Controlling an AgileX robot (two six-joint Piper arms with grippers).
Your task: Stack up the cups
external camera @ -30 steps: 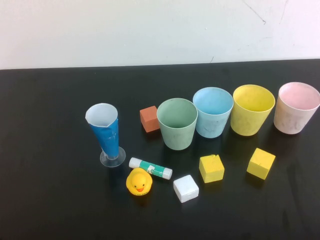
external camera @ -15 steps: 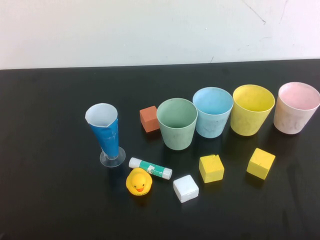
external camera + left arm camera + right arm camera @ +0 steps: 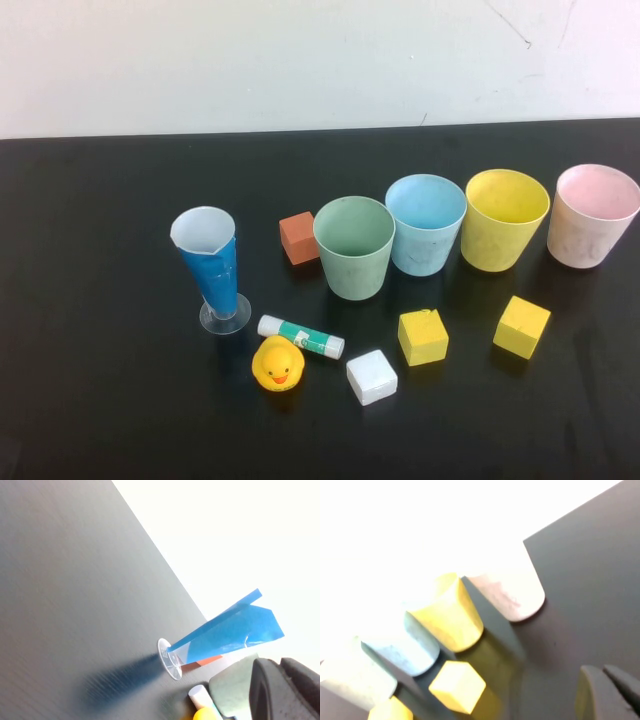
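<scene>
Fingers unreadable; grippers point(image 3: 280, 690) point(image 3: 607, 692) moved, cups point(image 3: 354, 247) unmoved.

Arms have moved; cups point(image 3: 427, 224) hold earlier positions.

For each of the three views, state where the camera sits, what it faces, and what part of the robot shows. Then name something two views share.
High: raised, angled down at four cups; left gripper's tip just shows at the bottom left corner.
Left wrist: on the left arm, facing the blue cone cup; left gripper at the frame edge.
Right wrist: on the right arm, facing the pink cup; right gripper at the edge.
Shared: yellow cup.
</scene>
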